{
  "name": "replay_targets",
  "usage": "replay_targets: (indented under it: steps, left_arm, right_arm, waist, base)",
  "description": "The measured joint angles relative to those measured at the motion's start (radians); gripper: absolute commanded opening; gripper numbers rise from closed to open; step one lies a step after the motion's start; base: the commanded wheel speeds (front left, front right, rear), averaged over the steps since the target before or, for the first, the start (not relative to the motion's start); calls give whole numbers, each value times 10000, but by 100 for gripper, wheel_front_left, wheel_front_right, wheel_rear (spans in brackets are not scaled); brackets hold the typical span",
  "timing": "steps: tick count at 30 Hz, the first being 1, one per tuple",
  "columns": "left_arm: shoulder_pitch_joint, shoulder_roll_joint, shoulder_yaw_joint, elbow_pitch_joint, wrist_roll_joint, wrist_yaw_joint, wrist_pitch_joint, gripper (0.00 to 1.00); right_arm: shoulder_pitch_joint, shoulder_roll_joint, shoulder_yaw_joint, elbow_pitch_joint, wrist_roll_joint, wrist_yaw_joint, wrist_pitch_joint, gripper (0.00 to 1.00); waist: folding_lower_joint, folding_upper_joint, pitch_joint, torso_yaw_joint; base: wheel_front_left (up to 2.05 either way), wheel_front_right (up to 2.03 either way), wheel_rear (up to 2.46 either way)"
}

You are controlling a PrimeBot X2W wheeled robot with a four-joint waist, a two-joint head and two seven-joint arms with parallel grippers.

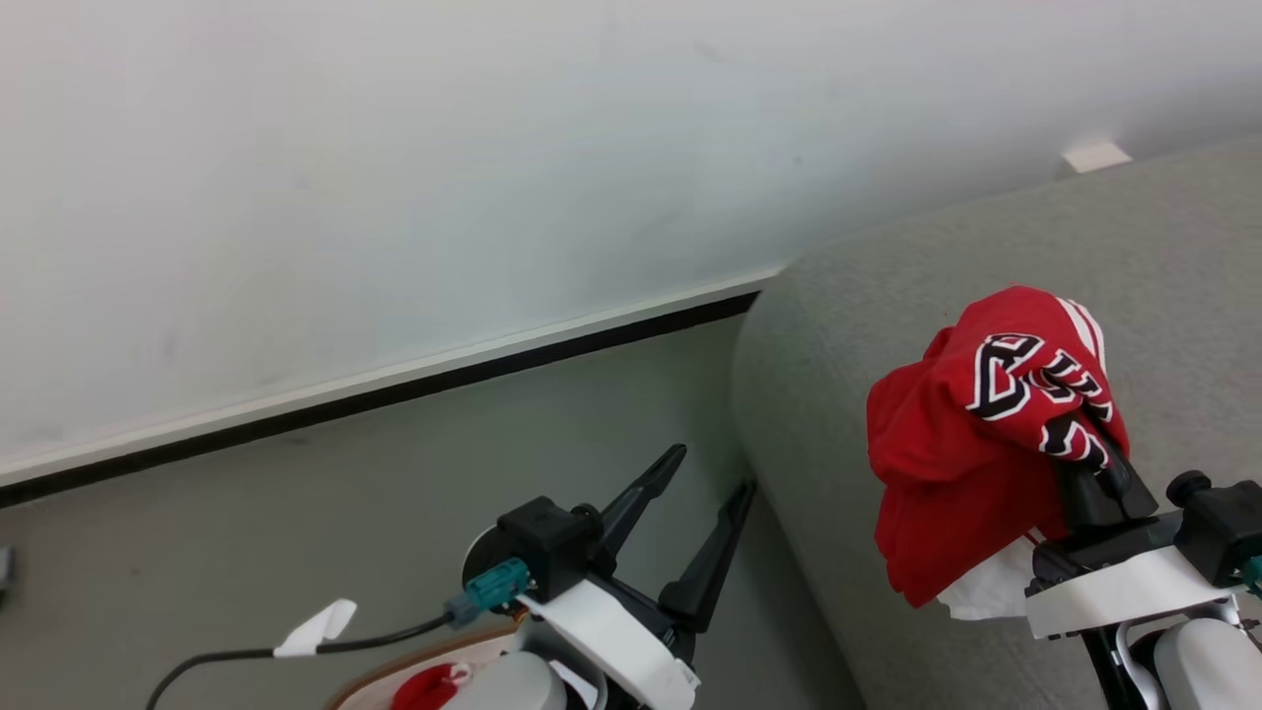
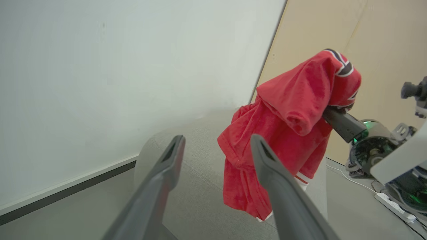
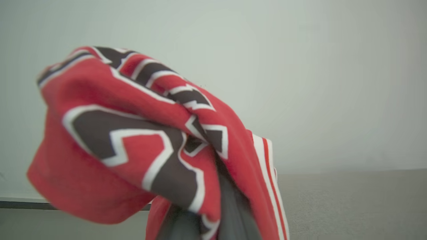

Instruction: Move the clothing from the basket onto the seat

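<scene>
Clothing (image 1: 937, 463): red knit cloth, soft, matt, slight fuzzy nap; black-and-white lettering lies flatter and smoother than the red ground
Seat (image 1: 887, 286): grey woven upholstery, coarse visible grain, matt
Left gripper (image 1: 710, 471) fingers (image 2: 283, 193): dark plastic, smooth, matt
Wrist housing (image 1: 611, 631): white plastic, smooth, faint sheen
Wall (image 1: 394, 148): painted, smooth, matt
Floor (image 1: 296, 532): grey, smooth, dull finish

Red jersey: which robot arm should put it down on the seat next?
Right. The right gripper is shut on the red jersey, hanging over the grey seat. The left gripper is open and empty, beside the seat.
</scene>
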Motion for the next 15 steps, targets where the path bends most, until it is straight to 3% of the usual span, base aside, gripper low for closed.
replay_targets:
  steps: [15]
  left_arm:
    - [18, -230, 157, 217, 652, -226, -2, 100]
  right_arm:
    - [129, -46, -435, -385, 15, 0, 0, 0]
  waist:
    - [-1, 0, 432, -1754]
  base:
    - [0, 0, 0]
